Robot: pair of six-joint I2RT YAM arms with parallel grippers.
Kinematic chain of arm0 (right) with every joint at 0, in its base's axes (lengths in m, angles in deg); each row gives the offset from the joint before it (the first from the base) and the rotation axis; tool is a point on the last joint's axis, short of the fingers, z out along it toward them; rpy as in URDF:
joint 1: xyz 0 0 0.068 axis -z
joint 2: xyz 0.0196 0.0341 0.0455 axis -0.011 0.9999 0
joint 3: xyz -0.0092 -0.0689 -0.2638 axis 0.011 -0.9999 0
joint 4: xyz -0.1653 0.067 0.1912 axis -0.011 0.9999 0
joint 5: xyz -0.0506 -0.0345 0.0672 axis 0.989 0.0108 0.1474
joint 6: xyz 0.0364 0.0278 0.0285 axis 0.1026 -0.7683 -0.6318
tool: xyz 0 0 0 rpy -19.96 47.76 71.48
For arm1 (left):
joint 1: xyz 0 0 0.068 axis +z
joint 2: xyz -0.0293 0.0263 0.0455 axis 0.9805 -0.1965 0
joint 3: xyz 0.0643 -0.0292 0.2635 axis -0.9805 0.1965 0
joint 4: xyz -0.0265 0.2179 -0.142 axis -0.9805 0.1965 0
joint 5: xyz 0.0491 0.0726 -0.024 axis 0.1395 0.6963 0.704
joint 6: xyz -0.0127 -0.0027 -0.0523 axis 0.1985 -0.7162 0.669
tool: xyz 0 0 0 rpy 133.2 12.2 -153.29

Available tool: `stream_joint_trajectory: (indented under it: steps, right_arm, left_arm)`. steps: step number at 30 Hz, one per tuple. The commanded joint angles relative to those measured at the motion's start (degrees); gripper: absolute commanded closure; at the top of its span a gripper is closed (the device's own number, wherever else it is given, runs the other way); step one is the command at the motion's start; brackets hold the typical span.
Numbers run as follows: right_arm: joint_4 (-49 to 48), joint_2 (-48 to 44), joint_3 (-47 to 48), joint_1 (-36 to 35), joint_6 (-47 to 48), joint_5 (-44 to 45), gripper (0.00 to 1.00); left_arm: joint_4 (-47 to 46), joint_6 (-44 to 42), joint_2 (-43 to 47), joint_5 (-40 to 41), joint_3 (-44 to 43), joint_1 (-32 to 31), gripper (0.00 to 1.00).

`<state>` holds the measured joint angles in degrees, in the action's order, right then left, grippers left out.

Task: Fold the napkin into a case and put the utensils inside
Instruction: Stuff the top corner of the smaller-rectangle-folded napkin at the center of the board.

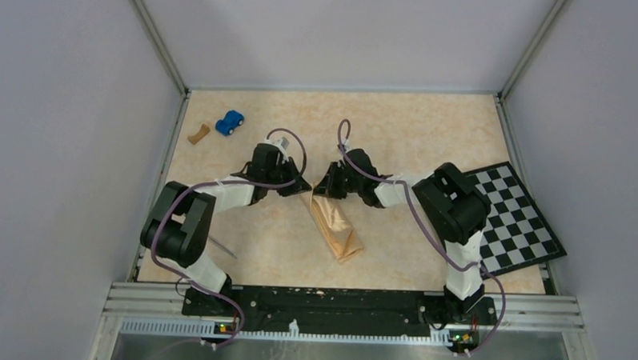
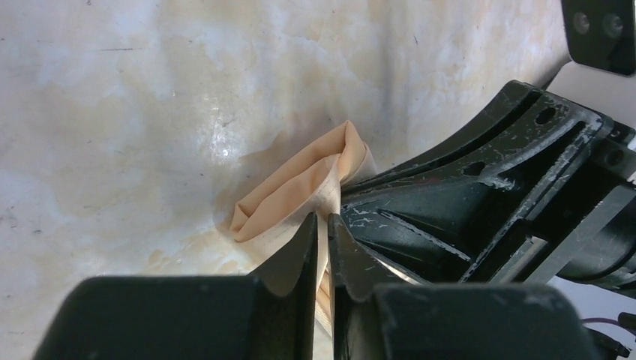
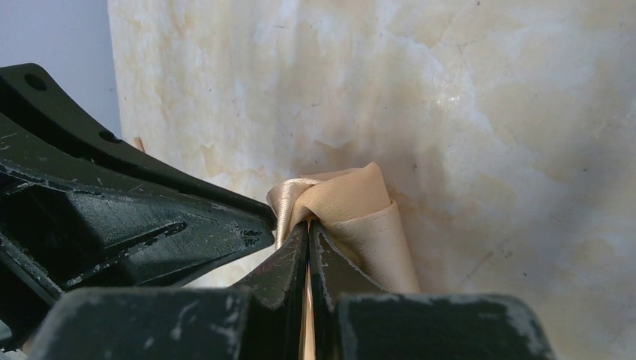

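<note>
The tan-orange napkin (image 1: pixel 340 227) lies folded into a narrow oblong case, slanting toward the near edge at mid-table. Both grippers meet at its far end. My left gripper (image 1: pixel 301 188) is shut on the bunched cloth edge; in the left wrist view a strip of napkin (image 2: pixel 296 189) runs between the narrow-set fingertips (image 2: pixel 323 223). My right gripper (image 1: pixel 323 188) faces it, shut on the same end, with a fold of napkin (image 3: pixel 352 206) pinched at its tips (image 3: pixel 308 229). One thin silvery utensil (image 1: pixel 223 247) lies beside the left arm's base.
A blue toy car (image 1: pixel 230 122) and a small brown curved scrap (image 1: pixel 197 132) sit at the far left. The black-and-white checkerboard (image 1: pixel 516 220) lies at the right edge, behind the right arm. Grey walls enclose the table on three sides.
</note>
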<state>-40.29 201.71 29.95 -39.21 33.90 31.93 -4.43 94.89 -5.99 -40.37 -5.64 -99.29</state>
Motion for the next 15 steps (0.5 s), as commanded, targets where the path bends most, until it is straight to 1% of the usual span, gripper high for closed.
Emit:
stream_joint_trajectory:
  steps: [1, 4, 6, 9, 12, 15]
  right_arm:
    - [-3.7, 1.9, 2.7, 0.4, -1.0, -1.0, 1.00]
    - [-3.8, 1.9, 2.7, 0.5, -1.4, -1.5, 1.00]
    - [-2.3, 0.1, 2.2, 0.6, -1.0, -1.7, 1.00]
    - [3.1, -5.4, 1.2, 0.7, 2.1, -0.7, 0.90]
    - [9.1, -11.8, -0.2, 0.7, 7.4, 0.2, 0.81]
    - [10.3, -15.9, -3.9, 0.7, 12.0, -0.5, 0.70]
  left_arm:
    - [-3.8, -1.0, -1.0, -2.3, -1.6, 0.2, 0.85]
    - [-4.2, -0.8, -2.5, -3.5, -2.0, 0.1, 0.84]
    - [-4.5, -0.8, -3.2, -3.8, -2.3, 0.1, 0.84]
    - [-4.6, -1.2, -3.8, -4.1, -2.5, 0.1, 0.84]
    - [-5.0, -1.4, -4.9, -4.9, -2.8, 0.2, 0.85]
    - [-5.6, -1.5, -6.3, -5.6, -2.9, 0.1, 0.85]
